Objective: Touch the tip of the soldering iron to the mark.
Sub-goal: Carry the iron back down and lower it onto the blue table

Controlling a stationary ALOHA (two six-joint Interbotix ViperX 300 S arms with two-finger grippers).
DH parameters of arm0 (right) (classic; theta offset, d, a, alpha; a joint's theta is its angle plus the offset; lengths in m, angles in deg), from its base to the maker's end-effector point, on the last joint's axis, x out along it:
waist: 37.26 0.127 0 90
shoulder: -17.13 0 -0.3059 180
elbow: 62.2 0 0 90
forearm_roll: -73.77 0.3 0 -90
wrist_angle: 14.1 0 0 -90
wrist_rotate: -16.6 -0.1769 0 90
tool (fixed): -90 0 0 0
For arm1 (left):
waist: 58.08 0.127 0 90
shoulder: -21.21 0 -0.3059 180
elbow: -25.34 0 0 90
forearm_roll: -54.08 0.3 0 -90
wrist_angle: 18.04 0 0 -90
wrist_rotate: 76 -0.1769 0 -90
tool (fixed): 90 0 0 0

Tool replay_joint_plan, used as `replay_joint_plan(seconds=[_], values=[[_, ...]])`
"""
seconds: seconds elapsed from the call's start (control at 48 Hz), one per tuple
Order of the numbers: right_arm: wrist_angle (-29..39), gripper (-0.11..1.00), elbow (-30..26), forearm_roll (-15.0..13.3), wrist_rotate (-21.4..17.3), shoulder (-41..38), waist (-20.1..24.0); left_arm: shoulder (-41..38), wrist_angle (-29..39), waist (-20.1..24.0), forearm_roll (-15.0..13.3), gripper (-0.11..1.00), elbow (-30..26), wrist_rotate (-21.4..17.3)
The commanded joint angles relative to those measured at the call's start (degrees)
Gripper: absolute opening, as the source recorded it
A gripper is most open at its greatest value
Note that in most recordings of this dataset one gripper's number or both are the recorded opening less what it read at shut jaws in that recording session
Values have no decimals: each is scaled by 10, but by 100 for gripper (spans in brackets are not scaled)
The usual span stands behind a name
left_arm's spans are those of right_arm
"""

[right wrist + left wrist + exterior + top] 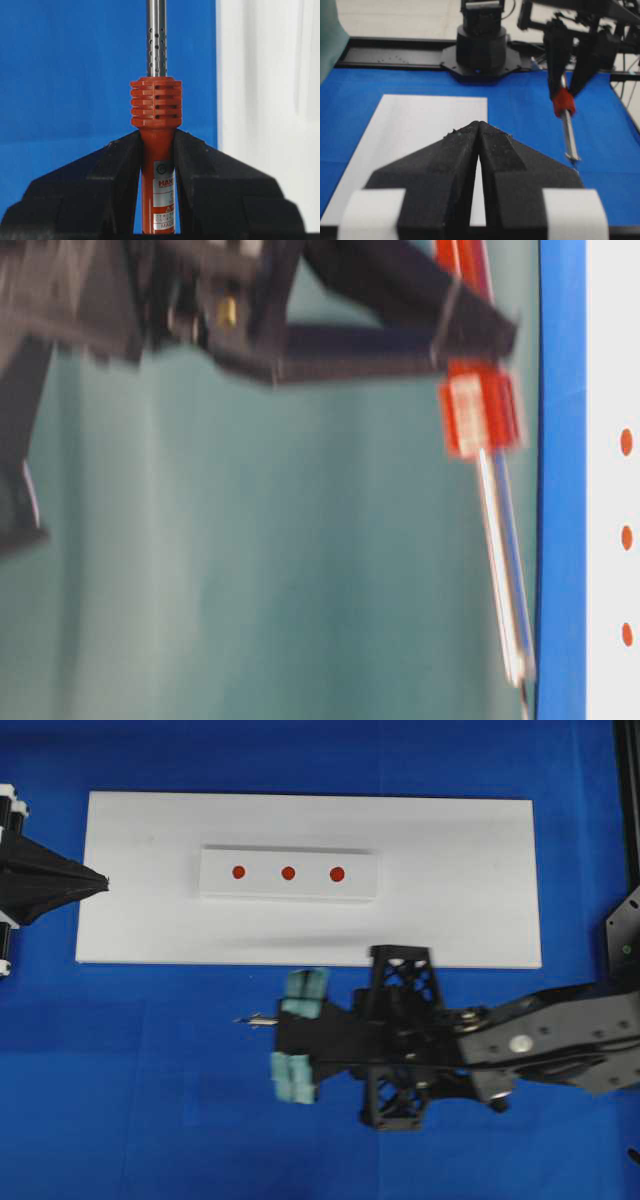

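Right gripper [157, 150] clamped on the orange-red ribbed handle of the slim soldering iron [156, 107] — grey perforated shaft pointing away from the jaws, over the blue table cover [150, 1070]. Fine dark tip [243, 1019] short of the white board [460, 850], well apart from the middle red dot mark [288, 873] on the white rectangular block [360, 885]. Left gripper [478, 131] together — holding nothing, at the board's left edge.

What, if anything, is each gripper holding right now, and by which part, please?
The right gripper clamps the soldering iron by its orange-red handle, just behind the ribbed collar. The left gripper is shut and holds nothing.
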Motion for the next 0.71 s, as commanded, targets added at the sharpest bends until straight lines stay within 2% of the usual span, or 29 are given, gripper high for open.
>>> replay_joint_plan(seconds=[0.0,0.146,0.271,0.584,0.688], values=[[-5,7,-47,-2,8,-12,-9,-1,-6,-1,1,0,-8,1],[-4,7,-97,-1,14,-47,-13,0,-4,-2,1,0,-8,1],[-4,7,-114,-1,13,-62,-14,1,-4,-1,1,0,-8,1],[-11,7,-110,-1,11,-76,-19,1,-2,-1,1,0,-7,4],[-32,6,-97,-1,11,-84,-23,1,-1,-1,1,0,-7,12]])
